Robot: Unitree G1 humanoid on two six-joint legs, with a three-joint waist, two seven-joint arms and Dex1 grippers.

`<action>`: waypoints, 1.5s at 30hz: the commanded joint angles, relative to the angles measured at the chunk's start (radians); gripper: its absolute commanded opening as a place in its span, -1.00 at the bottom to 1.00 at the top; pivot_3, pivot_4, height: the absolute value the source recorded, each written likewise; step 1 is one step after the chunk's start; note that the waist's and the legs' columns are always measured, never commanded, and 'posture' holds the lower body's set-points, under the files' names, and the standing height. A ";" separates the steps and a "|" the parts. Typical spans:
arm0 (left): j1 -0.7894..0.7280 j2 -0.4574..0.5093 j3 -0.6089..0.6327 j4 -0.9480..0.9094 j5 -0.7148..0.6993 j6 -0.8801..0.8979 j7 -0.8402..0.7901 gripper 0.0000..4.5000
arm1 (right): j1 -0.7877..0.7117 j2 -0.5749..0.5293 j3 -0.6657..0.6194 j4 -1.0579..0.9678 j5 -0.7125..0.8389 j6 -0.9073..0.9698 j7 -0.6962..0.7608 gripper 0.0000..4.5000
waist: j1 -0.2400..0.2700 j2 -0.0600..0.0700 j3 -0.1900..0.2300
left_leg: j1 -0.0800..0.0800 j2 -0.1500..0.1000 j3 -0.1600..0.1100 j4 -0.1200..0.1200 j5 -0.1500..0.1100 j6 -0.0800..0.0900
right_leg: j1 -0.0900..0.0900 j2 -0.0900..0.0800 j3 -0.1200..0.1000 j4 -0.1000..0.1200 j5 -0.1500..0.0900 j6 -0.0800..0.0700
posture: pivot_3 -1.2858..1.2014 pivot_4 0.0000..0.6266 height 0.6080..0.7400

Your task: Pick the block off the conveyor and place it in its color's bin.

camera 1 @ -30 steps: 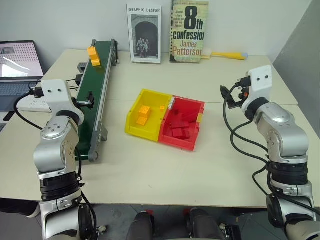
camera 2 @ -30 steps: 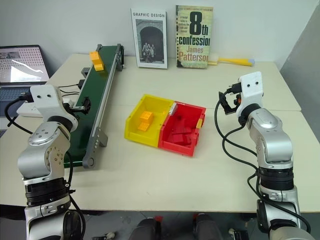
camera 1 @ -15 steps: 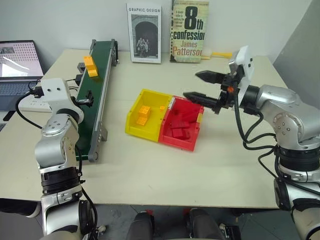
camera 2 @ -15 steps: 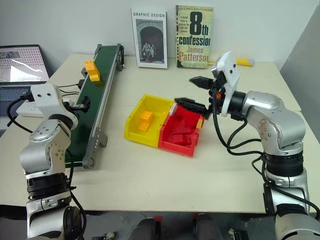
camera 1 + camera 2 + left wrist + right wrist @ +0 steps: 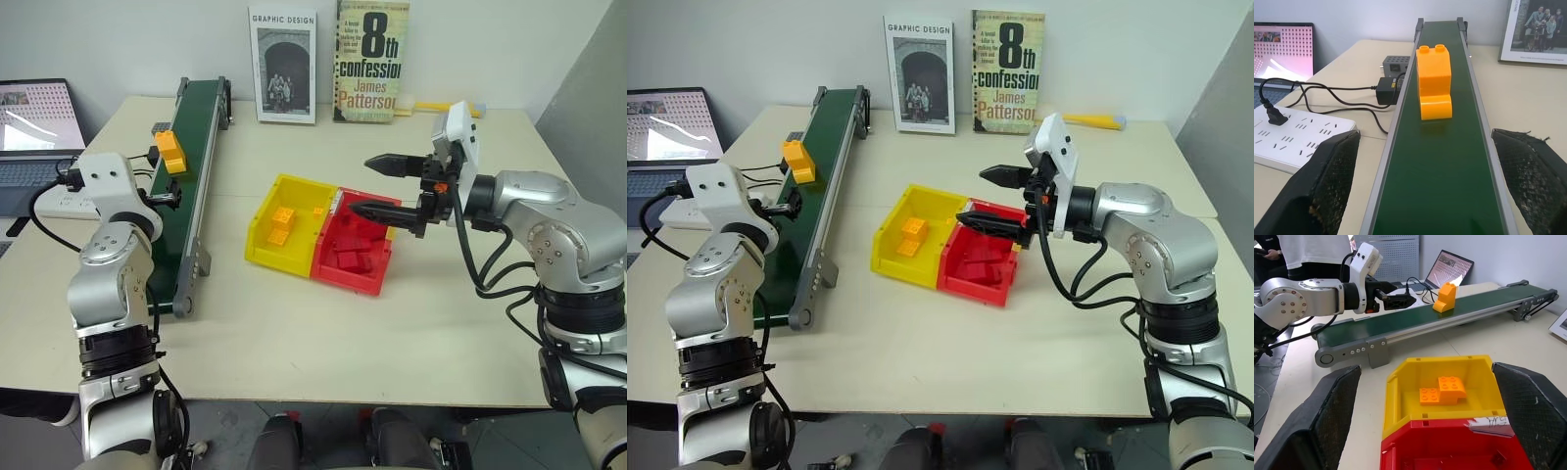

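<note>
At the middle of the head views sits the yellow bin [image 5: 286, 224], joined to a red tray [image 5: 358, 248]; it holds an orange brick [image 5: 1442, 389], the tray red bricks [image 5: 351, 259]. The right gripper [image 5: 378, 186], spread wide and empty, hovers over the red tray. At upper left, the block [image 5: 170, 152] rides the conveyor [image 5: 191, 186], just beyond the left gripper [image 5: 1432, 186], also wide apart and empty.

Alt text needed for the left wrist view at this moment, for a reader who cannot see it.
A yellow-orange block stands on the dark green conveyor, ahead of the open left gripper, whose two black fingers straddle the belt. Beside the conveyor lie a white power strip with a black cable and an open laptop.
</note>
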 commanded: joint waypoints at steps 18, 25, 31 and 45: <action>-0.052 -0.023 0.023 0.057 -0.024 -0.018 0.029 0.57 | -0.017 -0.038 -0.020 -0.061 0.045 0.014 -0.016 1.00 | 0.000 0.000 0.000 | 0.000 0.000 0.000 0.000 0.000 0.000 | 0.000 0.000 0.000 0.000 0.000 0.000 | 0.03 -0.52 1.00; -0.045 -0.041 0.037 0.010 -0.050 0.027 0.054 -0.04 | -0.018 -0.042 -0.021 -0.066 0.049 0.018 -0.018 1.00 | 0.000 0.000 0.000 | 0.000 0.000 0.000 0.000 0.000 0.000 | 0.000 0.000 0.000 0.000 0.000 0.000 | 0.03 -0.52 1.00; -0.082 -0.041 0.052 -0.059 -0.100 0.121 0.068 -0.32 | -0.005 -0.068 -0.026 -0.080 0.033 0.018 -0.031 1.00 | 0.000 0.000 0.000 | 0.000 0.000 0.000 0.000 0.000 0.000 | 0.000 -0.003 0.000 0.000 0.000 0.000 | 0.03 -0.52 1.00; -0.224 0.030 -0.369 -0.057 -0.157 0.157 -0.454 -0.32 | 0.066 -0.186 -0.030 -0.303 0.030 0.172 -0.141 1.00 | -0.003 0.000 0.000 | -0.001 -0.001 0.001 0.000 0.002 -0.003 | 0.000 0.001 0.000 -0.003 0.000 0.000 | 0.03 -0.52 1.00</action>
